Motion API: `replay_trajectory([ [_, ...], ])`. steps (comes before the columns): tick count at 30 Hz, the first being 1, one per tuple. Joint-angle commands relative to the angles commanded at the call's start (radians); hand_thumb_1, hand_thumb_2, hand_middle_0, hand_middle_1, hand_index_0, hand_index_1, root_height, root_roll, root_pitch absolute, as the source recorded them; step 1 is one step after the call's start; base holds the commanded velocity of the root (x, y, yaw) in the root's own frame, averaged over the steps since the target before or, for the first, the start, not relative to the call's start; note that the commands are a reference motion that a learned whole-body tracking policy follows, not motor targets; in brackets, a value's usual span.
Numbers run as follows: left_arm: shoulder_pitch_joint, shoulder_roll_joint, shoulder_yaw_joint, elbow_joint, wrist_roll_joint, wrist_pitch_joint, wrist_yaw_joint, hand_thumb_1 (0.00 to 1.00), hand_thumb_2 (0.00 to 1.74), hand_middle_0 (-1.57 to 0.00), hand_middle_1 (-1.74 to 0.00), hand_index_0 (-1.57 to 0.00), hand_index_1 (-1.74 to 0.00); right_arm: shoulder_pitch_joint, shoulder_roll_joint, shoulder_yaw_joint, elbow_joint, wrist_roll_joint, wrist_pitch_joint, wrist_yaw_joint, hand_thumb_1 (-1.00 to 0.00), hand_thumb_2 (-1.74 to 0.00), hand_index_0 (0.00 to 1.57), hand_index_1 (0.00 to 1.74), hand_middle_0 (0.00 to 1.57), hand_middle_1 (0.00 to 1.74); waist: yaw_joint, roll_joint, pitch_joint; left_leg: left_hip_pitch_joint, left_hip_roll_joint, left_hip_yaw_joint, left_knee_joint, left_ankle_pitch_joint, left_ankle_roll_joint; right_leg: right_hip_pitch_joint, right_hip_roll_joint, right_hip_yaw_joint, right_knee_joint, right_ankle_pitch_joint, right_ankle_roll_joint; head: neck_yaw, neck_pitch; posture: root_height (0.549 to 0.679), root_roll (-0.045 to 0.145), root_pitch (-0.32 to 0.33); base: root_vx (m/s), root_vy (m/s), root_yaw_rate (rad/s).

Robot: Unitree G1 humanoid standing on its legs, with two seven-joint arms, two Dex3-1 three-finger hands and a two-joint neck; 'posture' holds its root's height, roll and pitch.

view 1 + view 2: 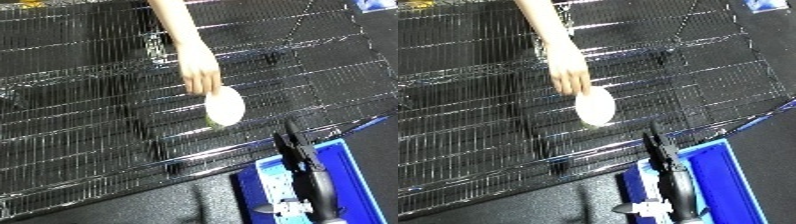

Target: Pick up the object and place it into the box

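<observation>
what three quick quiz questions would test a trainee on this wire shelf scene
1. True or false: the robot's right hand is curled round the white oval object.
2. Who or what is touching the white oval object? A) the robot's right hand B) a person's hand C) nothing
3. Fill in: the blue plastic bin sits at the view's lower ____, below the black wire mesh shelf.

Key
1. False. The right hand, its fingers straight, is over the blue plastic bin's edge, apart from the object.
2. B. The person's hand reaches down from the top and holds the object's upper end.
3. right
</observation>
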Motion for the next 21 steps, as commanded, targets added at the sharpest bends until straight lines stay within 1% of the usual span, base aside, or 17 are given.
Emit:
replay_trajectory([
  [6,0.004,-0.003,0.001,0.002,0.0,-0.002,-0.002,1.0,1.74,-1.57,-1.74,-1.57,-1.74,0.003,0.001,0.001,0.008,-0.002,0.002,0.001,0.0,0.0,0.0,0.0,0.0,0.0,0.001,0.0,0.0,-0.001,0.001,0.001,0.003,-0.002,-0.0013,-0.001,-0.0017,0.0,0.002,-0.001,0.0013,0.003,0.0,0.644,0.045,-0.04,0.013,0.001,0.003],
  [10,0.002,-0.003,-0.001,0.005,0.001,-0.001,-0.002,1.0,1.74,-1.57,-1.74,-1.57,-1.74,-0.005,-0.002,0.002,0.021,-0.007,0.008,-0.011,0.0,0.0,0.0,0.0,0.0,0.0,0.002,0.002,0.0,-0.006,0.0,0.002,0.007,-0.003,-0.0023,-0.005,-0.0032,-0.001,0.005,-0.001,0.0007,0.007,0.001,0.644,0.045,-0.039,0.018,-0.003,0.013],
  [16,0.007,-0.002,-0.004,0.002,0.003,0.002,0.002,1.0,1.74,-1.57,-1.74,-1.57,-1.74,-0.019,-0.004,-0.012,0.032,-0.016,-0.01,-0.072,0.0,0.0,0.0,0.0,0.0,0.0,0.002,0.01,0.0,-0.024,-0.001,0.003,0.016,-0.003,-0.002,-0.027,-0.0058,-0.001,0.019,0.0,0.0009,0.024,0.02,0.642,0.044,-0.032,0.016,-0.004,0.013],
  [21,0.007,0.003,-0.009,0.001,-0.001,-0.003,0.008,1.0,1.74,-1.57,-1.74,-1.57,-1.74,-0.038,-0.005,-0.027,0.032,-0.018,-0.022,-0.124,0.0,0.0,0.0,0.0,0.0,0.0,0.001,0.017,0.0,-0.041,-0.003,0.004,0.021,-0.004,-0.0013,-0.048,-0.0033,0.001,0.026,0.001,0.0011,0.04,0.029,0.641,0.044,-0.021,-0.001,-0.001,-0.01],
])
